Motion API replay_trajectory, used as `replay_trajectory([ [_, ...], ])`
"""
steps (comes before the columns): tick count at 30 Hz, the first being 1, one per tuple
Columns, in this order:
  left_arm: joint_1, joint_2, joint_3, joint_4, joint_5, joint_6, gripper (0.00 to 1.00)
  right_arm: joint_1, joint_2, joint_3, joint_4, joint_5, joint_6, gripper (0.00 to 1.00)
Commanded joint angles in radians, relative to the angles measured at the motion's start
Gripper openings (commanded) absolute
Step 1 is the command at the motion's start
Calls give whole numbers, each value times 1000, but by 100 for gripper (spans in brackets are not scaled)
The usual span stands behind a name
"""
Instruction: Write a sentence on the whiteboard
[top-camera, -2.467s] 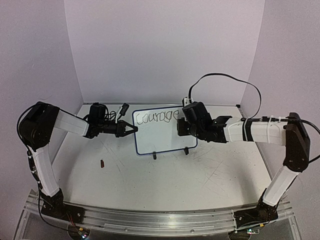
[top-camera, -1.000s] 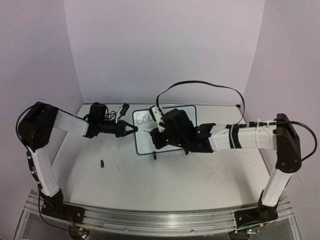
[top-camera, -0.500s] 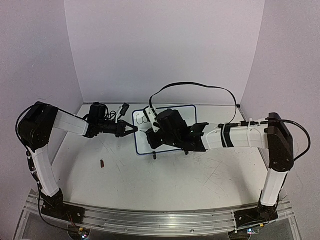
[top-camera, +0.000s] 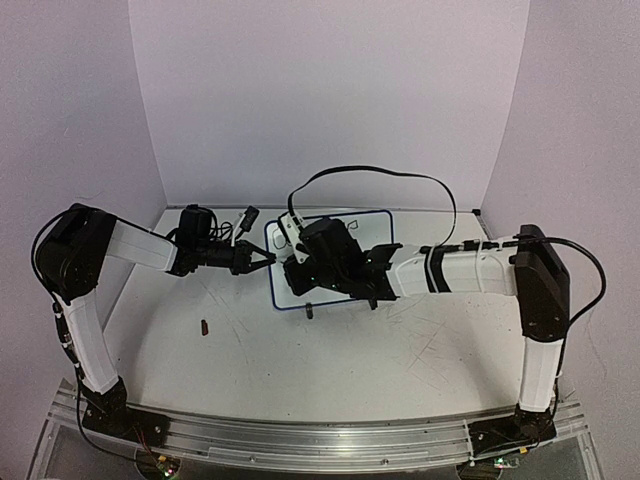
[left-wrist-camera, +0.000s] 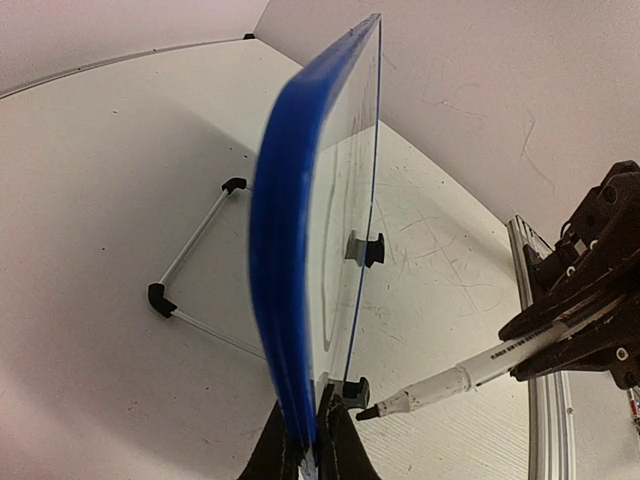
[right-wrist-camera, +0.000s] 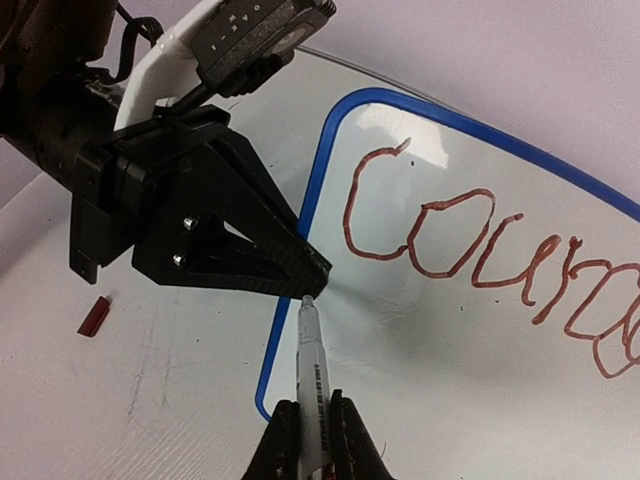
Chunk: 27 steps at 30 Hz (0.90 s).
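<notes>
The whiteboard (top-camera: 278, 272) stands upright at the back middle of the table, blue-framed. My left gripper (top-camera: 262, 259) is shut on its left edge; in the left wrist view the jaws pinch the blue frame (left-wrist-camera: 290, 300) at the bottom (left-wrist-camera: 312, 445). My right gripper (top-camera: 298, 262) is shut on a white marker (right-wrist-camera: 312, 370) and hides most of the board from above. The marker tip sits near the board's left edge, below the "C", close to the left gripper's fingertip (right-wrist-camera: 300, 268). The sentence shows as the red-brown word "Courage" (right-wrist-camera: 450, 240), cut off at the frame edge. No second line shows.
A small red-brown cap (top-camera: 204, 326) lies on the table left of the board and shows in the right wrist view (right-wrist-camera: 94, 318). Black clip feet (top-camera: 309, 310) hold the board's lower edge. A wire stand (left-wrist-camera: 190, 265) lies behind it. A metal rail (top-camera: 300, 440) runs along the near edge.
My right gripper has carried the marker left across the board, from the right end of "Courage" to the left edge, now covering most of the word. The left arm has not moved.
</notes>
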Motion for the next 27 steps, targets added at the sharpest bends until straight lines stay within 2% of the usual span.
replay_trajectory([
  [1, 4, -11, 14, -42, -162, 65, 0, 5, 24, 47, -4, 35, -10, 0],
  [20, 4, -5, 19, -45, -160, 67, 0, 4, 44, 66, -33, 83, -1, 0],
  [24, 4, -2, 22, -45, -160, 67, 0, 4, 14, 32, -25, 63, 3, 0],
  [27, 4, 0, 23, -46, -160, 67, 0, 4, -51, -70, 85, 10, -3, 0],
])
